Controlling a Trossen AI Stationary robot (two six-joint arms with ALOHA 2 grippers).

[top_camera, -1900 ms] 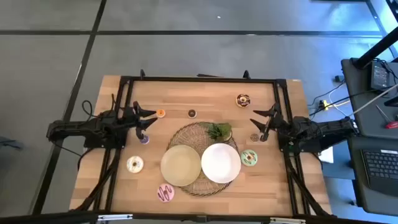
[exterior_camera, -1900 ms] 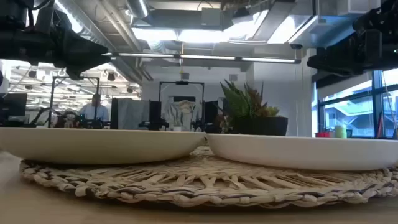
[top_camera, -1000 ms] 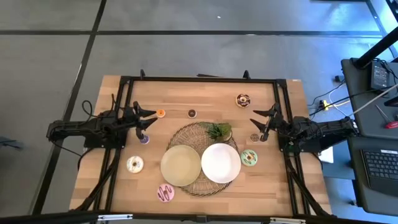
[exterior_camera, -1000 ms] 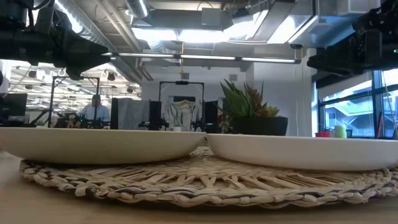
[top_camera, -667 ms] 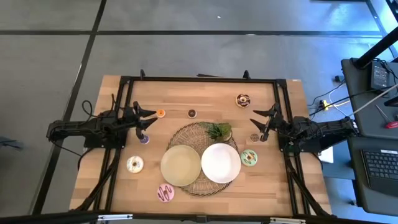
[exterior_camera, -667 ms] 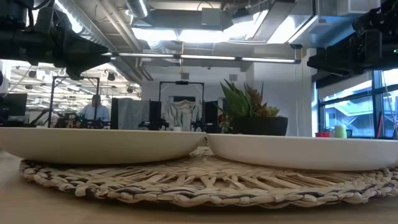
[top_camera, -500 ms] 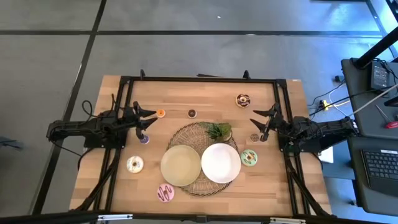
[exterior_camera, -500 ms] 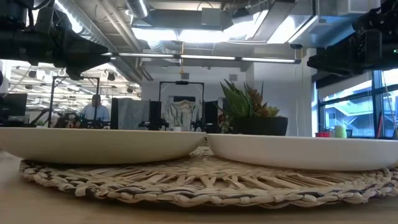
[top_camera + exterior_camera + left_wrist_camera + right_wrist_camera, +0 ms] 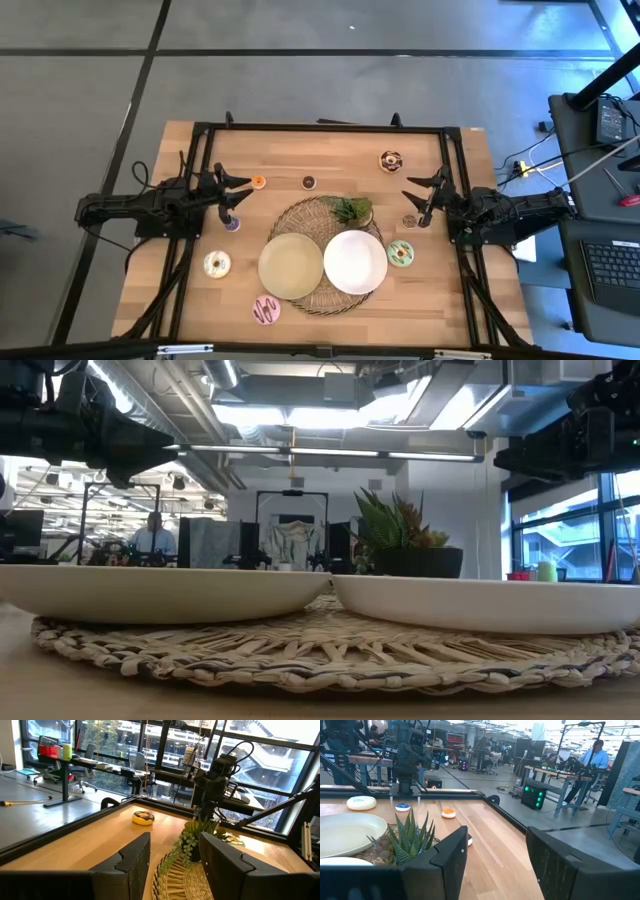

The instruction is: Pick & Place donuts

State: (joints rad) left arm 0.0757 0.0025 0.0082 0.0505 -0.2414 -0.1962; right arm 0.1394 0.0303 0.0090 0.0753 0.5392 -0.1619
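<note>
Several small toy donuts lie flat on the wooden table: orange, dark, sprinkled brown, purple, cream, pink striped, mint green and tan. My left gripper hovers open at the table's left side, between the orange and purple donuts. My right gripper hovers open at the right side, just beyond the tan donut. In the left wrist view the left gripper faces the brown donut. From its own wrist camera the right gripper faces the orange donut.
A round woven mat in the table's middle carries a tan plate, a white plate and a green leafy sprig. A black frame runs around the table. A person stands in the room beyond.
</note>
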